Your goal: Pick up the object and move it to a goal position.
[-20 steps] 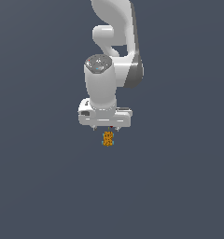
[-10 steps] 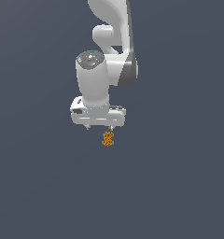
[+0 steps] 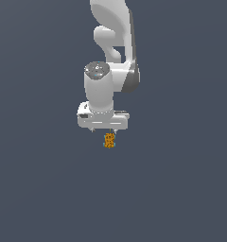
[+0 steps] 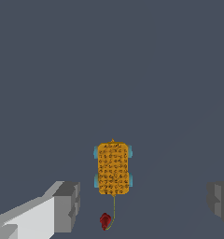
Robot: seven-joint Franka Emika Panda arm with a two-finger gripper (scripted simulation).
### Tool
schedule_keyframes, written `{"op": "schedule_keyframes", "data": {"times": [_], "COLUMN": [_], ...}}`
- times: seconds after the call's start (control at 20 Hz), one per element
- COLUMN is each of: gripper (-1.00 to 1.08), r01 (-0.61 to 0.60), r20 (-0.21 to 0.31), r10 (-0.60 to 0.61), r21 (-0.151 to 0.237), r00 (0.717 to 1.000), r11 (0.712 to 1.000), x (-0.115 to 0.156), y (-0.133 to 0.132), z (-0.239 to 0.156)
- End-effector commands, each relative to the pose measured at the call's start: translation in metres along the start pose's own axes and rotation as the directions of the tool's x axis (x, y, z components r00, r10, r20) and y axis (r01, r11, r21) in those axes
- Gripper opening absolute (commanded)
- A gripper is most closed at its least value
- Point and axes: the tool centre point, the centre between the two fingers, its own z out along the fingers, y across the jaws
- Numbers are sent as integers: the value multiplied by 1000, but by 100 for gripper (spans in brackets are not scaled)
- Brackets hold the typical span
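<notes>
The hand [image 4: 142, 205] hangs with its fingers [image 4: 67, 205] spread wide apart and empty, while the orange-yellow block [image 4: 113, 168] lies on the bench just ahead of the gap, its long axis running crosswise to the fingers' closing line.

The white arm [image 3: 111, 56] hangs down with its wrist vertical; the gripper [image 3: 103, 131] points downward, fingers [image 4: 67, 206] spread wide, holding nothing.
</notes>
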Motion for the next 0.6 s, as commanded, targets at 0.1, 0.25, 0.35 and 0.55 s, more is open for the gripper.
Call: {"op": "schedule_keyframes", "data": {"times": [0.1,0.25,0.35,0.55], "gripper": [100,100,100,100], "r01": [7,12,14,18], "r20": [12,20,24,30], "r10": [-7,-12,-14,-18], "r21": [-3,-4,-5,-6], "r00": [1000,1000,1000,999], "r11": [1000,1000,1000,1000], "x": [-20,-35,-43,-55], "y": [-7,-11,-13,-16], "z": [31,51,62,76]}}
